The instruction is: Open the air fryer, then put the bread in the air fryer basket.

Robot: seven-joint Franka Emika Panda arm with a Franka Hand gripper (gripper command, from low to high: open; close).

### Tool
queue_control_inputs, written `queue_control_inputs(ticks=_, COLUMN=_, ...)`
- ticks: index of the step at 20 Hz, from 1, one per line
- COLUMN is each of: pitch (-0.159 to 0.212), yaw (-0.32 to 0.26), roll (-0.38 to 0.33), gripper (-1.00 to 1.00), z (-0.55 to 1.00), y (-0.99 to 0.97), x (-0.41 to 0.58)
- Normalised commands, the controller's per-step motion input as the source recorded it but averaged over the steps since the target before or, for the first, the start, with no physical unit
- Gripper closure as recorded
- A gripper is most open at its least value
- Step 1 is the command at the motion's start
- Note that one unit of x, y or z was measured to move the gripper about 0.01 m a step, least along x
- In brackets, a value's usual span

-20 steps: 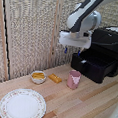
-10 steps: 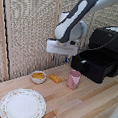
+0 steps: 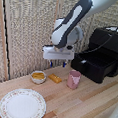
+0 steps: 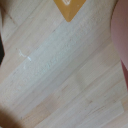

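We see a light wooden plank tabletop (image 3: pixel 87 104) in soft even light, and behind it, at the far side, a wall of pale woven reed screens (image 3: pixel 26 33).

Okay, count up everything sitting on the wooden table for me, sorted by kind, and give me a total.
Air fryer: 1, drawer pulled out
Bread: 1
Pink cup: 1
Small white bowl: 1
Patterned plate: 1
Total: 5 things on the table
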Motion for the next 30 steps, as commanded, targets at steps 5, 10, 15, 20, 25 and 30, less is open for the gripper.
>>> queue_control_inputs(ticks=5, pitch=0.01, yaw=0.314, roll=-0.054, gripper=-1.0, z=-0.08, y=-0.13, x=0.166)
queue_control_inputs(ticks=10, pitch=0.0, yaw=0.293, roll=-0.029, gripper=-1.0, z=-0.1, y=-0.14, x=0.272)
queue_control_inputs(ticks=15, pitch=0.0, yaw=0.205, roll=-0.025, gripper=-1.0, z=-0.16, y=-0.1, x=0.282)
queue_control_inputs(ticks=20, pitch=0.006, yaw=0.114, roll=-0.031, gripper=-1.0, z=-0.21, y=-0.05, x=0.241)
queue_control_inputs(ticks=25, pitch=0.022, yaw=0.149, roll=-0.068, gripper=-1.0, z=-0.15, y=-0.12, x=0.227)
queue_control_inputs(ticks=30, pitch=0.078, yaw=0.193, roll=-0.076, gripper=-1.0, z=-0.15, y=-0.22, x=0.109)
